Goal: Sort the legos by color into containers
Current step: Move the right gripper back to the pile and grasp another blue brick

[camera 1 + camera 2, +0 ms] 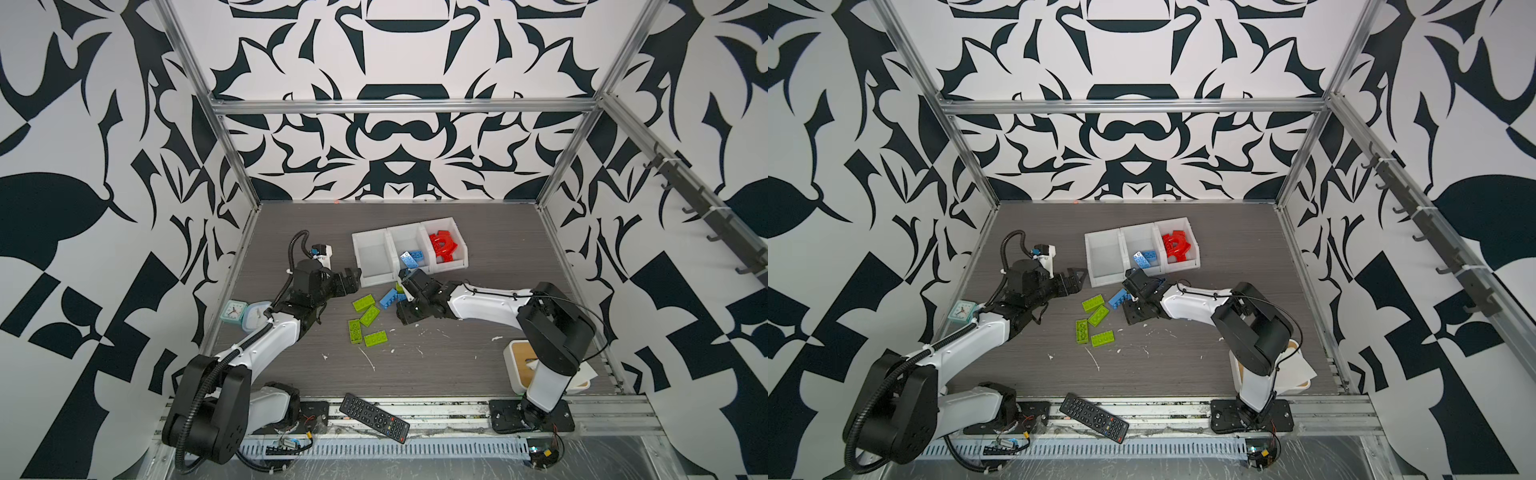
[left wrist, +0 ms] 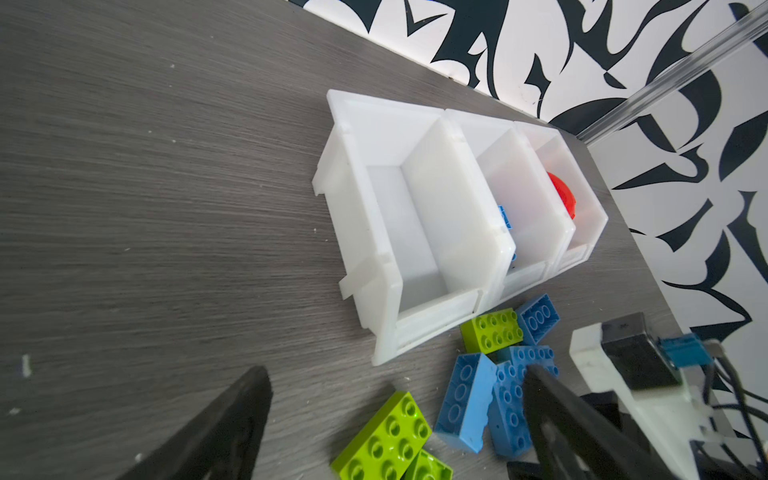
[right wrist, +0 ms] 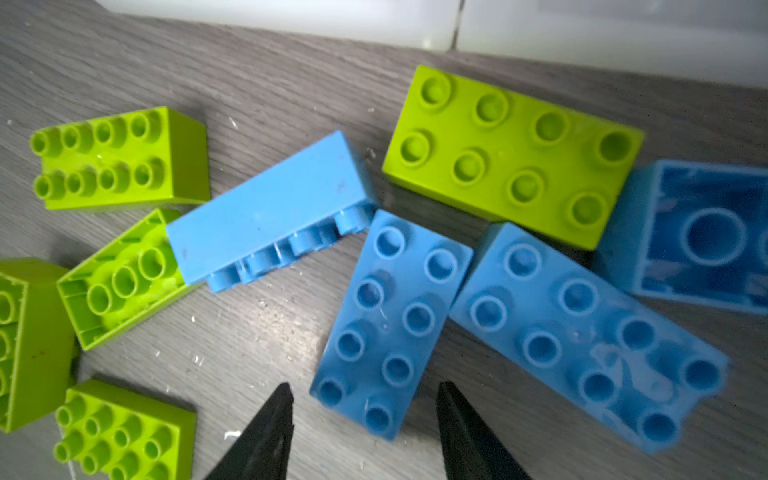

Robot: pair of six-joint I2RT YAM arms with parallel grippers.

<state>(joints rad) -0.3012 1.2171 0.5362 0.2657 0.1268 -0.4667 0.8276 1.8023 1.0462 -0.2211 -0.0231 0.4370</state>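
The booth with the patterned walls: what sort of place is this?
Probably a robot test cell: a left arm and right arm bolted to a metal rail, an aluminium frame with printed walls, and legos beside white bins.

white bins [image 2: 357,216] on counter [image 2: 145,187] | middle: blue brick [image 2: 505,216], end: red piece [image 2: 563,197] | lime bricks [image 2: 492,330], blue bricks [image 2: 465,399] loose in front | left gripper [image 2: 397,376] jaws wide

My left arm [image 1: 274,332] runs from its base at seven o'clock in both top views up toward one o'clock, the wrist bent toward three. My left gripper [image 1: 352,277] has its jaws spread wide, gripping nothing. My right arm [image 1: 486,303] stretches from five o'clock toward nine, wrist tipped down. My right gripper [image 3: 363,386] has its jaws partly apart, nothing clamped.
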